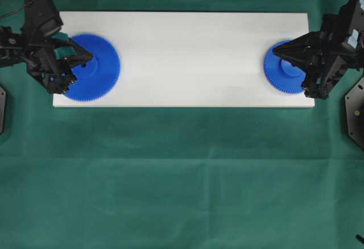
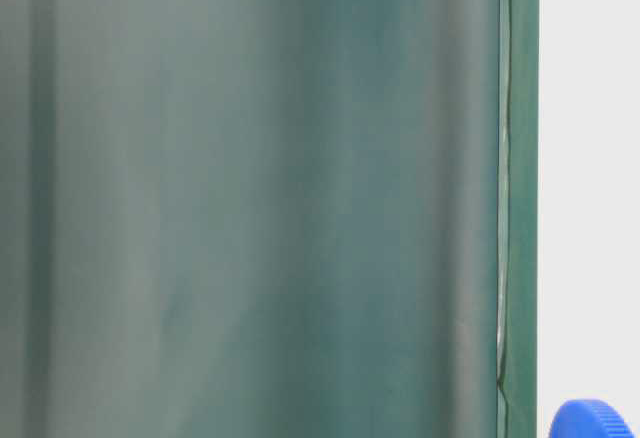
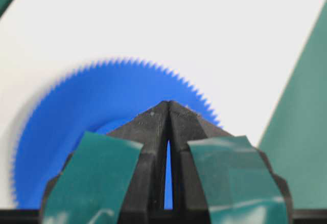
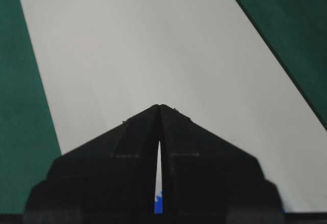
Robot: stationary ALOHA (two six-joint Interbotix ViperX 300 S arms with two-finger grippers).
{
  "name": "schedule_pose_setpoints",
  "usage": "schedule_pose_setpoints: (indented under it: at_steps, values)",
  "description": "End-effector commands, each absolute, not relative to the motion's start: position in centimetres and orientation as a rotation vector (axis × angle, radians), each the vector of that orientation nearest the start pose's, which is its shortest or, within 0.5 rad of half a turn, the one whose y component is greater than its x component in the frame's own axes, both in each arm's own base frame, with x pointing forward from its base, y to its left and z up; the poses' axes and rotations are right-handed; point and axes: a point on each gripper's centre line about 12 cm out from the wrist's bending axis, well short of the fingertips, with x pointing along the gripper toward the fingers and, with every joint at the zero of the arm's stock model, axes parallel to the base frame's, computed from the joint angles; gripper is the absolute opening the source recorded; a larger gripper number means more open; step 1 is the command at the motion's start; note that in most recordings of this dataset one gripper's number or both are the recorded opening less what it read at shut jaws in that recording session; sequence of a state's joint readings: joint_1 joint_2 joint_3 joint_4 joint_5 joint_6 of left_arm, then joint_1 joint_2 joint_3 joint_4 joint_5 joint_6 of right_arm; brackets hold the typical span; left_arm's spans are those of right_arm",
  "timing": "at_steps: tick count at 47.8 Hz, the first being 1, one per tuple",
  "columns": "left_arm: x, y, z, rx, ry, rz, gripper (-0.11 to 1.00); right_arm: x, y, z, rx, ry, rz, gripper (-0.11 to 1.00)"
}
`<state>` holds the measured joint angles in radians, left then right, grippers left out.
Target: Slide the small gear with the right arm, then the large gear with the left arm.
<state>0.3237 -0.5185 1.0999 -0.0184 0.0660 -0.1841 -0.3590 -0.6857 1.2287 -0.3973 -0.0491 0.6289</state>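
Note:
The large gear (image 1: 105, 70) is a blue toothed disc lying flat at the left end of the white board (image 1: 187, 55). My left gripper (image 1: 90, 59), with teal parts, is shut, and its pointed tip sits over the gear's hub area. In the left wrist view the shut left gripper (image 3: 168, 102) covers the middle of the large gear (image 3: 102, 96). The small gear (image 1: 276, 74) lies at the board's right end. My all-black right gripper (image 1: 274, 49) is shut, its tip over the gear's far left rim. In the right wrist view the right gripper (image 4: 160, 105) hides most of the small gear (image 4: 158, 204).
The long white board (image 4: 153, 40) rests on a green cloth (image 1: 182, 175) and is bare between the two gears. In the table-level view a blue toothed edge (image 2: 595, 418) shows on the board; which gear it is cannot be told.

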Motion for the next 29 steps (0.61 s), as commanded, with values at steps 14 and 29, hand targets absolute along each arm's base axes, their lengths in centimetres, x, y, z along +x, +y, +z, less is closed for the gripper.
schedule_pose_setpoints:
  at_steps: [14, 29]
  values:
    - [22.5, 6.2, 23.1, -0.199, 0.418, 0.296, 0.00, 20.8, -7.4, 19.3, 0.315, 0.425, -0.380, 0.50]
    - [21.4, 5.6, 23.1, -0.197, 0.391, 0.281, 0.00, 20.8, -7.4, 19.3, 0.315, 0.423, -0.378, 0.50]
